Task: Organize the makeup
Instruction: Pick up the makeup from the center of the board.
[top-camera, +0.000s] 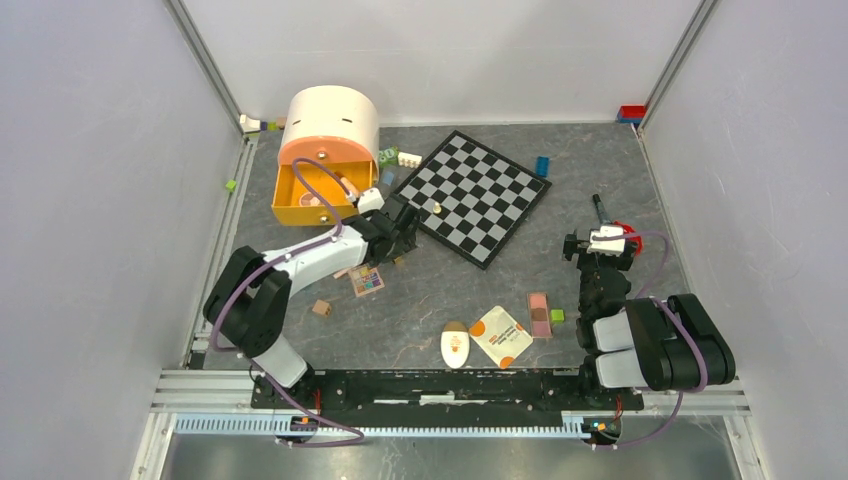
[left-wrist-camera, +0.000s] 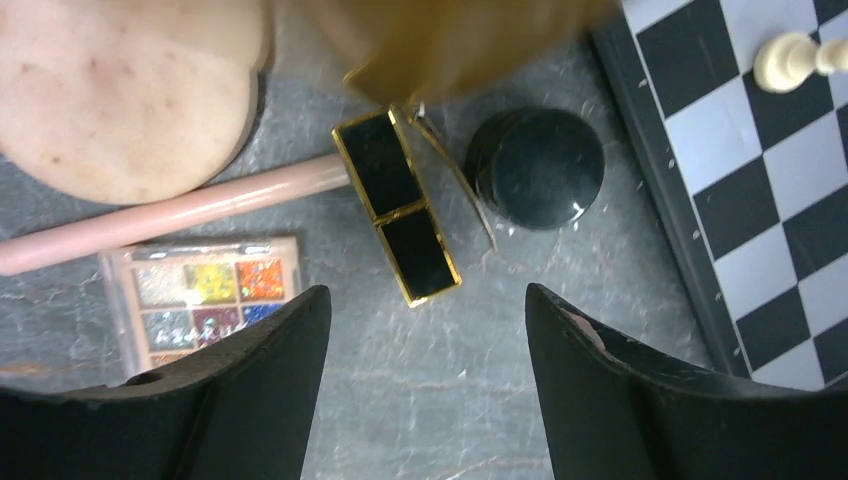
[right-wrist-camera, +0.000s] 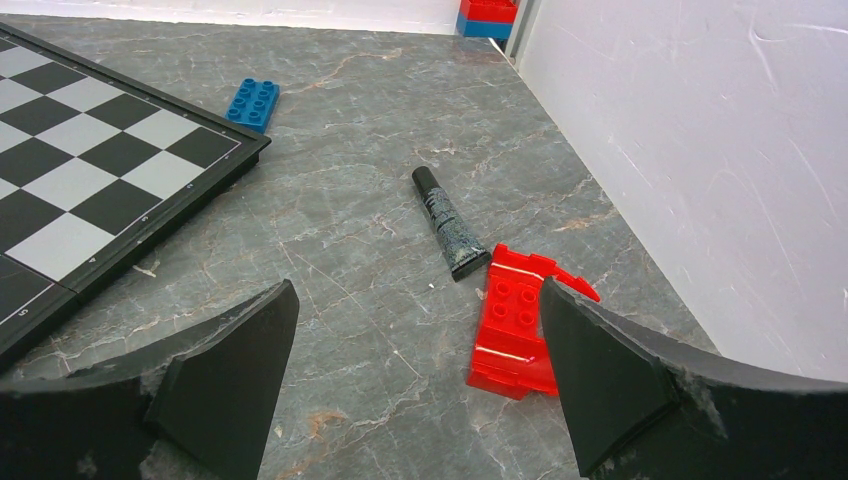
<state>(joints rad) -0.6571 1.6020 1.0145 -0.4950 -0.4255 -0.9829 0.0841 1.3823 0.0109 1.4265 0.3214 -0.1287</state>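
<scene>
My left gripper (left-wrist-camera: 428, 300) is open and empty, low over the grey table beside the orange drawer box (top-camera: 312, 195). Just ahead of it lie a black-and-gold lipstick case (left-wrist-camera: 398, 205), a round black jar (left-wrist-camera: 538, 165), a pink pencil (left-wrist-camera: 180, 215), the round peach compact (left-wrist-camera: 120, 90) and the multicolour eyeshadow palette (left-wrist-camera: 210, 300). My right gripper (right-wrist-camera: 420, 290) is open and empty, with a black tube (right-wrist-camera: 448, 222) lying ahead of it. The blush palette (top-camera: 540, 313), the white-orange sachet (top-camera: 500, 335) and the cream oval (top-camera: 455, 345) lie near the front edge.
The chessboard (top-camera: 480, 195) lies mid-table with a white pawn (left-wrist-camera: 795, 60) on it. A red toy brick (right-wrist-camera: 515, 325) lies by my right finger and a blue brick (right-wrist-camera: 252, 102) beyond it. The right wall (right-wrist-camera: 700, 150) is close. Small cubes lie scattered near the drawer box.
</scene>
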